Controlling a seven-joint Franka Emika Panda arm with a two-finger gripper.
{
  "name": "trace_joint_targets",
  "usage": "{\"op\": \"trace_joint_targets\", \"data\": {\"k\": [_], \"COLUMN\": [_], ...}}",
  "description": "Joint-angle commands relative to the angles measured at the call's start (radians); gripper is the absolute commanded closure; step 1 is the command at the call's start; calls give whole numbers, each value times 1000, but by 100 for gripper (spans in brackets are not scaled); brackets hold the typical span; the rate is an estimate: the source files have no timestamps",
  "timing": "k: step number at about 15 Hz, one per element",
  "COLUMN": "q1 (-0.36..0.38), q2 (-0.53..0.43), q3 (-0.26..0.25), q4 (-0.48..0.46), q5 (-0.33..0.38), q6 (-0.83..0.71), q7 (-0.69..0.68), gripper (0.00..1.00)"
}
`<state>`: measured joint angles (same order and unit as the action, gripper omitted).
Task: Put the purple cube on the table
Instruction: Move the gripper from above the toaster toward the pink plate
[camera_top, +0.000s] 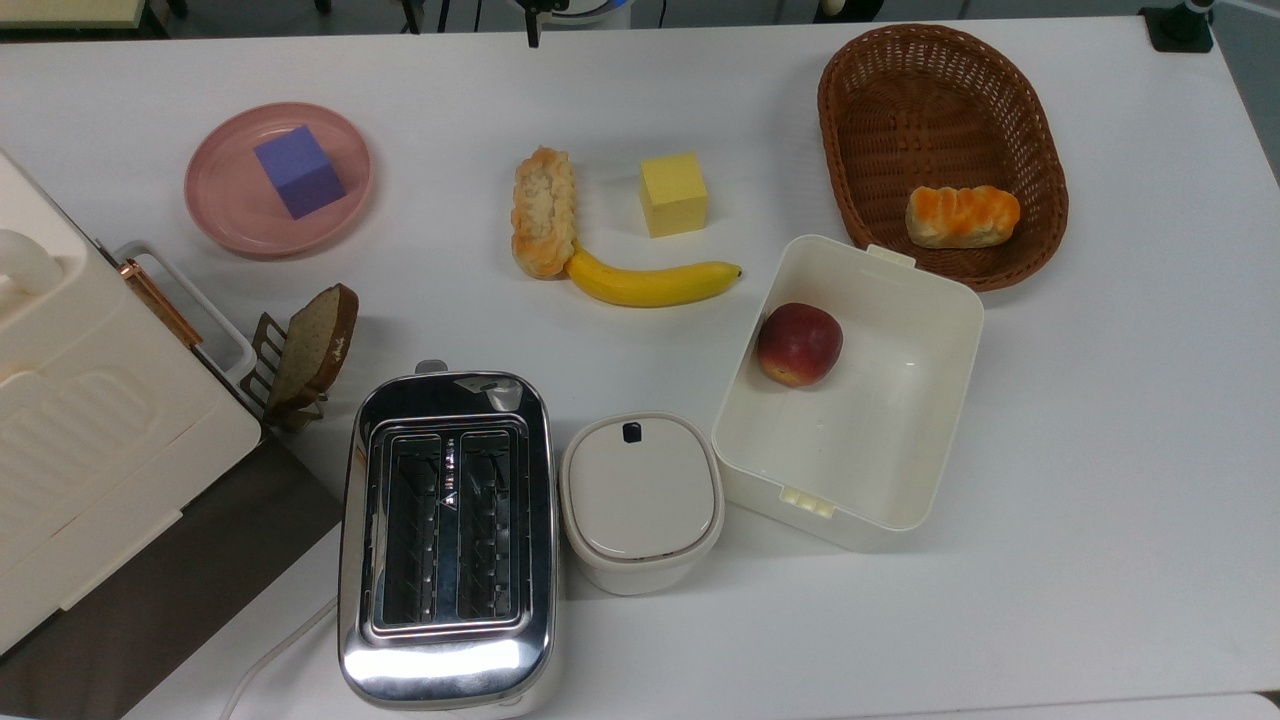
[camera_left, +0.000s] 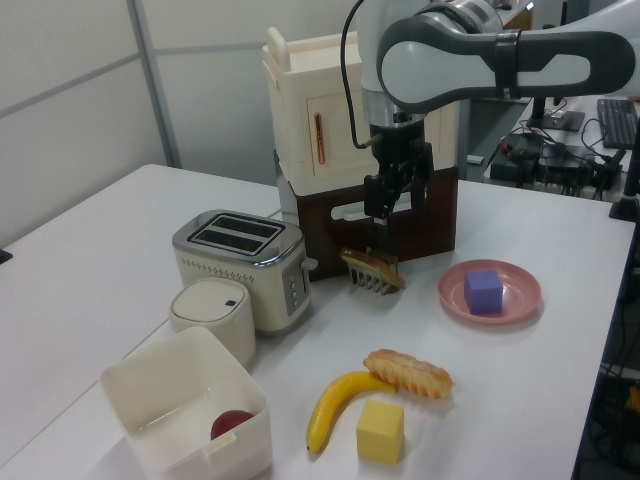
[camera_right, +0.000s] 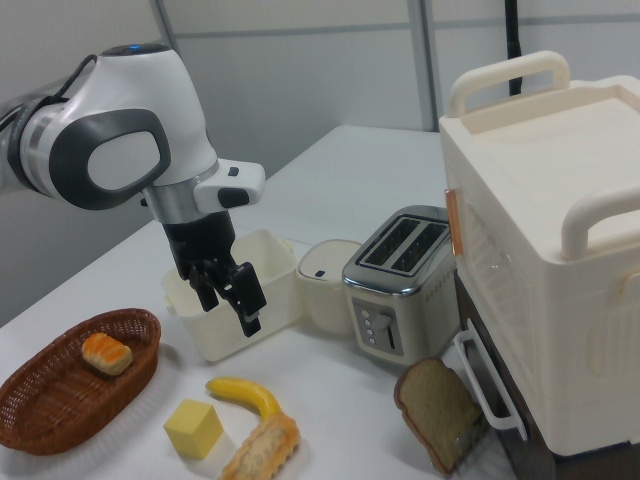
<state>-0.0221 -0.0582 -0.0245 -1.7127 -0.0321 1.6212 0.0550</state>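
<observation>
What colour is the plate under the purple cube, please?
Pink; the plate shows best in the top view.

The purple cube (camera_top: 299, 171) is a small matte blue-violet block sitting flat on its base, turned slightly askew. It rests just above the white table (camera_top: 1100, 420), a broad, smooth surface.
</observation>
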Motion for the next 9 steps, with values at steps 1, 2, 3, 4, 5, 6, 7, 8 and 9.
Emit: {"op": "trace_joint_targets", "data": {"k": [1, 2, 3, 4, 5, 6, 7, 8, 9], "q1": [4, 4, 4, 4, 4, 4, 5, 5, 7], "q2": [-5, -6, -6, -6, -5, -5, -5, -2, 7], "q3": [-3, -5, -5, -6, -6, -6, -8, -8, -8], "q4": [4, 4, 4, 4, 4, 4, 4, 4, 4], "q5": [3, 6, 8, 9, 11, 12, 12, 6, 3], "q6": [3, 2, 2, 2, 2, 3, 3, 9, 17], "q7": [-3, -3, -1, -1, -1, -1, 0, -1, -1], "gripper": [0, 0, 0, 0, 0, 0, 0, 0, 0]}}
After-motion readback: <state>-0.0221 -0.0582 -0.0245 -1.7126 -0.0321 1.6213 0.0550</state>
